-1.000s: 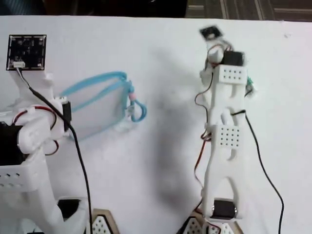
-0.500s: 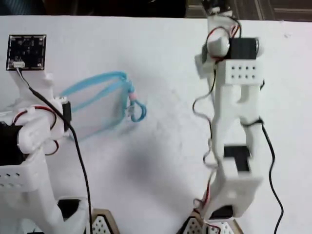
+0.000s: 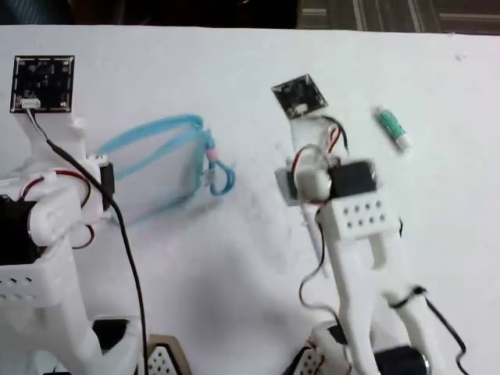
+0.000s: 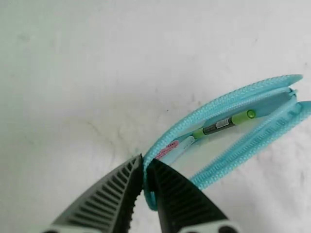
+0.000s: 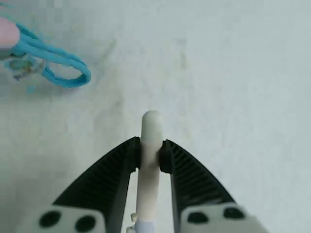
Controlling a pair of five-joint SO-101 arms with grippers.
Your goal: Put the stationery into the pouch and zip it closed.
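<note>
Left hand (image 4: 144, 164): clamped on rim of open blue pouch (image 4: 221, 103), green pen (image 4: 227, 121) inside | Right hand (image 5: 149, 148): gripping white pen (image 5: 151, 127) over counter (image 3: 234, 266), near pouch's strap loop (image 5: 65, 74) | Green stationery piece (image 3: 390, 127): lying on counter, well apart from pouch

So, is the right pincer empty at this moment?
No, the right pincer is shut on a white pen, whose rounded end sticks out past the tips.

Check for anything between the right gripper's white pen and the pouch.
Nothing visible does: bare table separates the white pen, clamped in the right gripper, from the open pouch; its blue loop lies at the near end.
</note>
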